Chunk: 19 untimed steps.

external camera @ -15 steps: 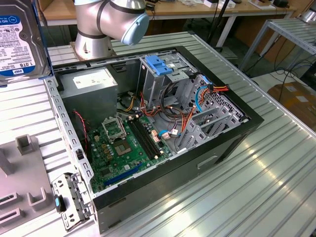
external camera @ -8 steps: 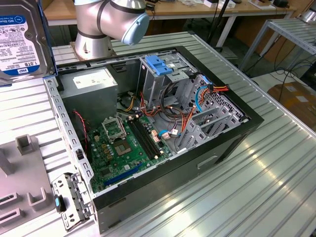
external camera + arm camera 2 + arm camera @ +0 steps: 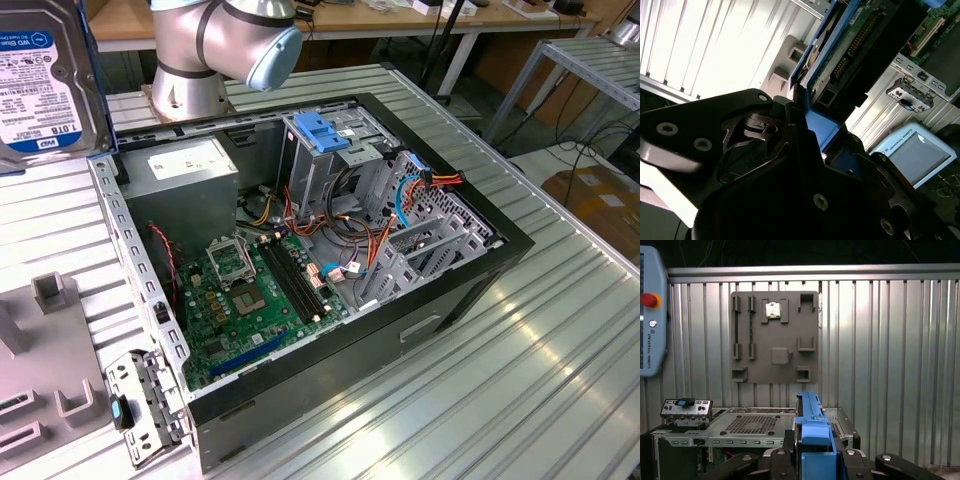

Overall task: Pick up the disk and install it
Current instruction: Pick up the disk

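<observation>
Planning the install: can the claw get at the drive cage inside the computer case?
Probably yes: the computer case lies open with no panel over the drive cage; the claw holds the disk.

On the ribbed metal surface (image 3: 520, 380) I see an open computer case (image 3: 330, 370). Inside it lie a green motherboard (image 3: 255, 290), a grey power supply (image 3: 185, 170) at the far side, and orange cables (image 3: 447, 180). A grey fixture plate (image 3: 50, 370) lies near, at the exterior view's left of the case.
</observation>
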### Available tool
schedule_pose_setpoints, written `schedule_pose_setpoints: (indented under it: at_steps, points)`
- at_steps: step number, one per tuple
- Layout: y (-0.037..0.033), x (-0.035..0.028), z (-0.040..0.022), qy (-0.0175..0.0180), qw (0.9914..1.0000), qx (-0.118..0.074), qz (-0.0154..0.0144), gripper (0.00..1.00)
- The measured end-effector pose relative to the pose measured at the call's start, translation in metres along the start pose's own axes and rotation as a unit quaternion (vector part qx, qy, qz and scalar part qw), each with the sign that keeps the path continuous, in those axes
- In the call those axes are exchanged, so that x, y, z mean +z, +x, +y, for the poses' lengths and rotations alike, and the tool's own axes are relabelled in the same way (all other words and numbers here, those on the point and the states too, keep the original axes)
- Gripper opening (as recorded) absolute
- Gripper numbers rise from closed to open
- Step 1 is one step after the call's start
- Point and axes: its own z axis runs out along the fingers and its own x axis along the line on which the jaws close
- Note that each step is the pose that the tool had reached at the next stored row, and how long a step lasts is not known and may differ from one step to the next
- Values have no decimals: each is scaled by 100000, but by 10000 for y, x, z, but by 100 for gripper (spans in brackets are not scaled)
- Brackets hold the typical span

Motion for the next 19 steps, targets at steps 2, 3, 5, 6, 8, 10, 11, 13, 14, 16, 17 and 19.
schedule_pose_setpoints:
  at_steps: [2,3,5,6,8,10,11,13,14,16,17,19]
  points:
    - [0,2,-41,-2,100000,4,1,37]
    - [-1,4,-68,4,100000,7,-1,37]
    - [-1,6,-117,0,100000,9,0,37]
    - [-2,7,-138,-3,100000,8,3,37]
    - [-2,9,-191,-2,100000,8,2,37]
    - [-2,12,-241,1,100000,5,-1,37]
    - [-3,14,-260,4,100000,6,-1,37]
    - [-3,15,-300,-1,100000,4,3,37]
    - [-3,17,-320,6,100000,5,-5,37]
    - [-4,18,-358,-4,100000,10,3,37]
    - [-4,19,-380,-4,100000,12,6,37]
    - [-4,22,-429,-2,100000,12,5,37]
